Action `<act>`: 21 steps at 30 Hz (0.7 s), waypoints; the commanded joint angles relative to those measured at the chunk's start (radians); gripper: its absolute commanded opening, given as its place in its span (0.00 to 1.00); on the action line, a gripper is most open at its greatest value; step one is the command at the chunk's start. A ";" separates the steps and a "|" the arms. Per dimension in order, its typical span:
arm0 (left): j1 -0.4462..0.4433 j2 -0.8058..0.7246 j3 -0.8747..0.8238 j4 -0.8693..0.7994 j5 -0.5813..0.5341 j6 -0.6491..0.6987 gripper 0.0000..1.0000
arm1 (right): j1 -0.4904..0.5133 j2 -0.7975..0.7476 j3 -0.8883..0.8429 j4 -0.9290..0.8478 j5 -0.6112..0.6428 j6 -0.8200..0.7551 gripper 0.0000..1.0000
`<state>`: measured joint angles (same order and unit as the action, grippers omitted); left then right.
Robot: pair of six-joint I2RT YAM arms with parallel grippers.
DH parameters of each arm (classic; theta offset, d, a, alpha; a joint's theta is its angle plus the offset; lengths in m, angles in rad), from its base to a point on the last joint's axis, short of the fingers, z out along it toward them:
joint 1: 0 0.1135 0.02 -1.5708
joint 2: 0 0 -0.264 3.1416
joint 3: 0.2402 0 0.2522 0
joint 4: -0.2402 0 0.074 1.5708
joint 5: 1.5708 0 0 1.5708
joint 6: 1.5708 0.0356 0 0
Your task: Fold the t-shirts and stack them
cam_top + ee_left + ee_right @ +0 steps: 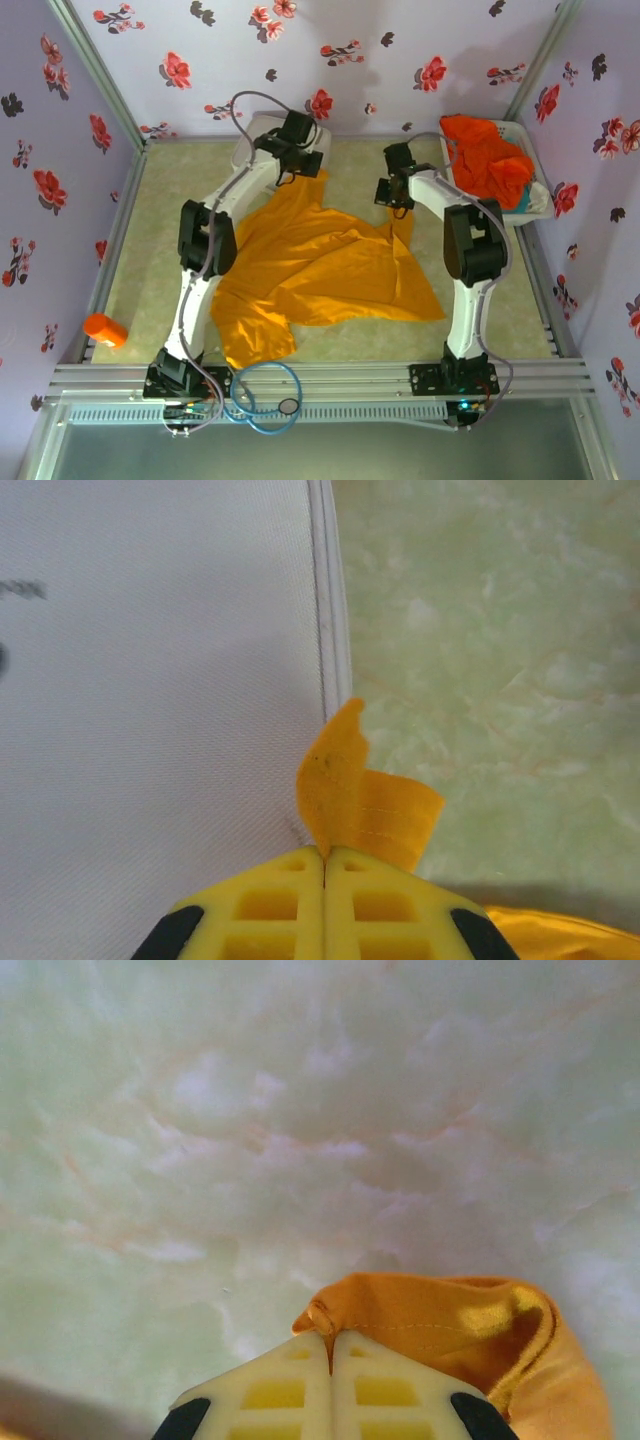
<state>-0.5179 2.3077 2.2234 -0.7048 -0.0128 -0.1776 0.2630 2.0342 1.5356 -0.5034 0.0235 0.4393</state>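
A golden yellow-orange t-shirt (320, 265) lies crumpled and partly spread across the middle of the table. My left gripper (305, 172) is shut on its far left edge, and a hemmed corner of the cloth (355, 800) sticks up out of the closed yellow fingers (260, 900). My right gripper (400, 200) is shut on the far right edge, where a bunched hem (420, 1315) comes out between its fingers (390, 1385). A brighter red-orange t-shirt (487, 160) sits heaped in the white basket (535, 200) at the back right.
A white rounded case (150, 680) lies at the back of the table under the left gripper. A small orange cylinder (104, 330) rests at the left rim. The table has raised metal edges and flowered walls at the back, left and right.
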 commanded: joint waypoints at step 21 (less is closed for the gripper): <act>0.248 -0.234 -0.113 0.040 -0.191 0.024 0.00 | -0.217 -0.012 -0.005 0.257 -0.284 0.297 0.00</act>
<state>-0.2844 2.0727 2.1162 -0.7048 -0.1307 -0.1581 0.0456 2.0045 1.4986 -0.2588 -0.2317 0.7101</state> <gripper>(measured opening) 0.044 0.042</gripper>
